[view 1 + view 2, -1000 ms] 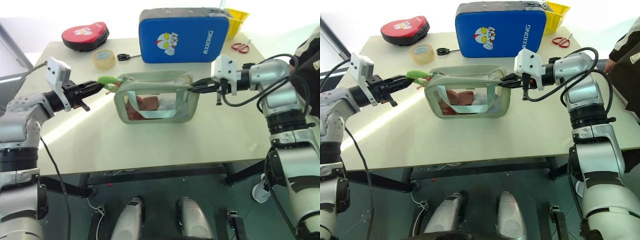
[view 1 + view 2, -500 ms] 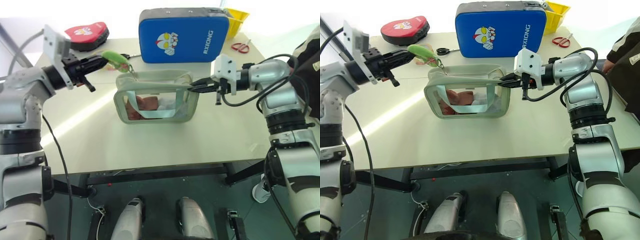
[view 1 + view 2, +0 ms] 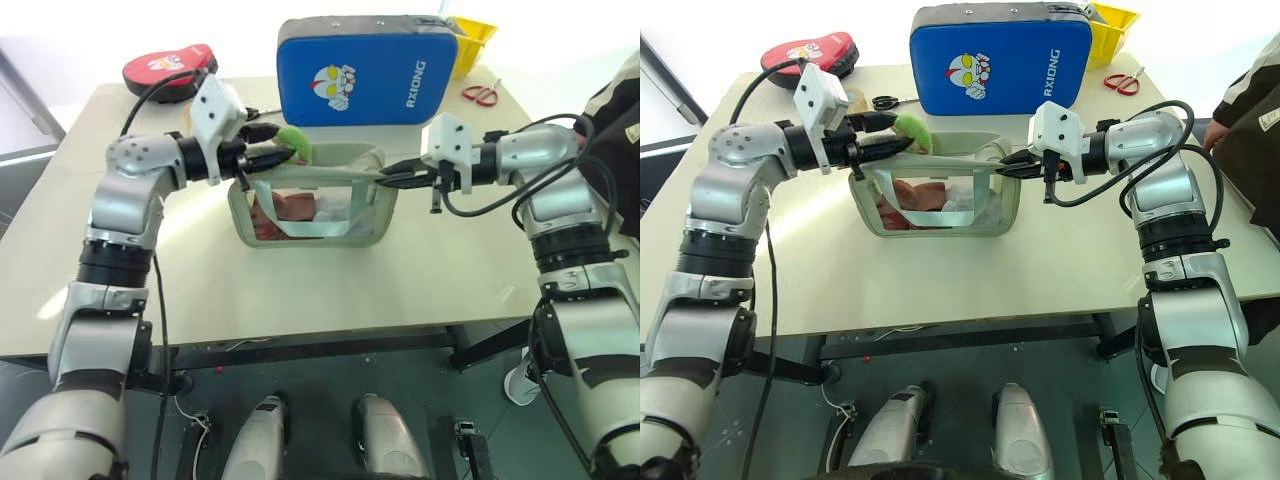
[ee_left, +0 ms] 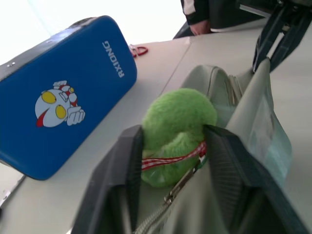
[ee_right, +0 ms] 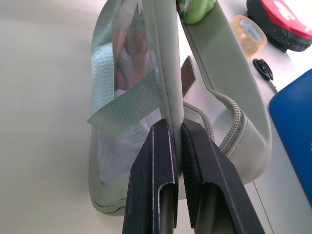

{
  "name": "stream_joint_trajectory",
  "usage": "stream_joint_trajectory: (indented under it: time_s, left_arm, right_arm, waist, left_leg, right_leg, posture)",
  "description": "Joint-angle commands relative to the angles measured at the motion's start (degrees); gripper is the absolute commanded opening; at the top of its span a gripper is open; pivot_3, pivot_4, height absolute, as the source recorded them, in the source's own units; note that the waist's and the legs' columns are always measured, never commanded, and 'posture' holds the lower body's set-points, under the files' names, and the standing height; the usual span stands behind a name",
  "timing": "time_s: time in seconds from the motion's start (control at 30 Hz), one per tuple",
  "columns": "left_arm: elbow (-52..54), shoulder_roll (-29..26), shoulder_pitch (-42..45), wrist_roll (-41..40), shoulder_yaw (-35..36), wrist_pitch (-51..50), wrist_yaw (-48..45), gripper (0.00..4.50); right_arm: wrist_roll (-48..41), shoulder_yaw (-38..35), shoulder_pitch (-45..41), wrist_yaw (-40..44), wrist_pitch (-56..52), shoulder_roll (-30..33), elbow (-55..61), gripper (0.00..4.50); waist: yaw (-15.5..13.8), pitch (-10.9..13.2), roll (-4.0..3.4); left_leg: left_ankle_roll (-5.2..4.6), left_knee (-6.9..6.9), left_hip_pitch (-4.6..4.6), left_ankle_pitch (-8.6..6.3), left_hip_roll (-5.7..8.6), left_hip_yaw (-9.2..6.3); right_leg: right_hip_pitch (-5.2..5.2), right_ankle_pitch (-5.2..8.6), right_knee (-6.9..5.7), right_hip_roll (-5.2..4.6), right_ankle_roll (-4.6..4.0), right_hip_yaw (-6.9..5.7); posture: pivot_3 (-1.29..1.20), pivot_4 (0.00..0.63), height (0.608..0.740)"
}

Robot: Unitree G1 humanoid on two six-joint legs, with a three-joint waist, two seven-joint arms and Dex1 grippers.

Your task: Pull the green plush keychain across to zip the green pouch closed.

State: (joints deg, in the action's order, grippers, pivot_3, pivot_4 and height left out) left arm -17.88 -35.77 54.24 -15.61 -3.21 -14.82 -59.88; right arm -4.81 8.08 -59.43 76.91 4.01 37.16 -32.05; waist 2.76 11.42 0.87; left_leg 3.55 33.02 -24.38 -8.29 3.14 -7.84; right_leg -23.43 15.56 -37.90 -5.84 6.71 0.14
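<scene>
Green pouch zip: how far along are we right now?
Done: the right gripper pinches the green pouch by its end wall. In hand: the green plush keychain sits between the left gripper fingers, at the pouch's left end. Left: nearly the whole zip; the top gapes.

The pale table [image 3: 300,290] bears the green pouch [image 3: 312,215], blue case [image 3: 366,70], red case [image 3: 170,68] and scissors [image 3: 482,94].

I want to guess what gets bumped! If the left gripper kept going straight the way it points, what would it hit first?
Probably the right gripper. The left gripper, its fingers around the green plush keychain, points along the top of the green pouch toward the end that the right one pinches. Depth is hard to judge, so it might pass just behind.
</scene>
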Motion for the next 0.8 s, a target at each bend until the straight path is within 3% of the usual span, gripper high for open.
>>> stream_joint_trajectory:
  time_s: [0.03,0.07,0.2,0.33,0.43,0.57,0.67,0.8]
  left_arm:
    - [0.8,-4.15,1.76,-0.18,2.06,-1.01,-2.95,4.02]
    - [0.35,-5.5,2.21,-0.2,2.47,-1.45,-3.56,4.41]
    - [0.41,-10.5,1.74,-2.03,4.31,-4.78,-6.98,4.41]
    - [4.48,-12.39,-5.74,-3.12,4.89,-6.65,-8.6,4.41]
    - [6.89,-11.93,-10.31,-2.56,4.03,-7.1,-8.2,4.41]
    - [4.59,-7.04,-12.01,-1.09,4.21,-4.47,-2.76,4.41]
    - [1.48,-4.15,-9.25,-1.22,5.74,-3.83,0.76,3.55]
    - [1.92,-4.8,-9.85,-0.86,4.48,-3.43,-0.65,1.51]
  right_arm:
    - [-0.47,-0.95,-0.44,-0.12,0.08,0.72,1.54,0.0]
    - [-0.46,-0.91,-0.42,-0.08,0.07,0.73,1.62,0.0]
    - [-0.34,-0.82,-0.89,0.09,0.31,0.68,1.01,0.0]
    - [-0.24,-0.73,-1.07,0.15,0.3,0.65,0.95,0.0]
    - [-0.25,-0.67,-1.35,0.36,0.22,0.7,0.86,0.0]
    - [-0.25,-0.5,-1.66,0.63,-0.07,0.76,0.92,0.0]
    - [-0.31,-0.5,-1.61,0.93,-0.32,0.92,1.2,0.0]
    - [-0.22,-0.54,-1.55,1.06,-0.55,1.05,1.39,0.0]
  waist:
    - [-0.04,0.0,0.0]
    - [-0.04,0.0,0.0]
    - [0.02,0.0,0.0]
    - [0.01,0.0,-0.01]
    - [-0.09,0.0,-0.01]
    - [-0.23,0.0,0.0]
    - [-0.24,0.0,0.0]
    - [0.19,0.0,0.0]
  left_leg:
    - [0.0,0.0,0.0,0.0,0.0,0.0]
    - [0.0,0.0,0.0,0.0,0.0,0.0]
    - [-0.01,0.0,0.0,-0.01,0.0,-0.01]
    - [-0.02,-0.02,0.01,-0.01,0.0,0.0]
    - [-0.03,-0.02,0.02,-0.02,-0.01,-0.01]
    - [-0.02,0.01,0.0,-0.02,-0.01,-0.02]
    - [-0.03,0.03,0.0,-0.02,-0.01,-0.03]
    - [-0.04,0.0,0.0,-0.03,0.0,0.0]
  right_leg:
    - [0.0,0.0,0.0,0.0,0.0,0.0]
    - [0.0,0.0,0.0,0.0,0.0,0.0]
    - [0.0,0.0,0.0,0.01,0.0,0.0]
    - [0.0,0.01,0.0,0.0,0.01,0.0]
    - [0.01,0.0,-0.01,0.0,0.0,0.01]
    - [0.01,0.0,-0.01,0.0,0.0,0.0]
    - [0.02,0.0,-0.01,0.0,0.0,0.0]
    - [-0.02,0.0,-0.02,0.0,0.0,0.02]
  posture:
    - [0.0,0.15,0.74]
    - [0.0,0.15,0.74]
    - [0.0,0.15,0.74]
    - [0.0,0.15,0.74]
    - [0.0,0.15,0.74]
    - [0.0,0.15,0.74]
    - [0.0,0.15,0.74]
    - [0.0,0.15,0.74]
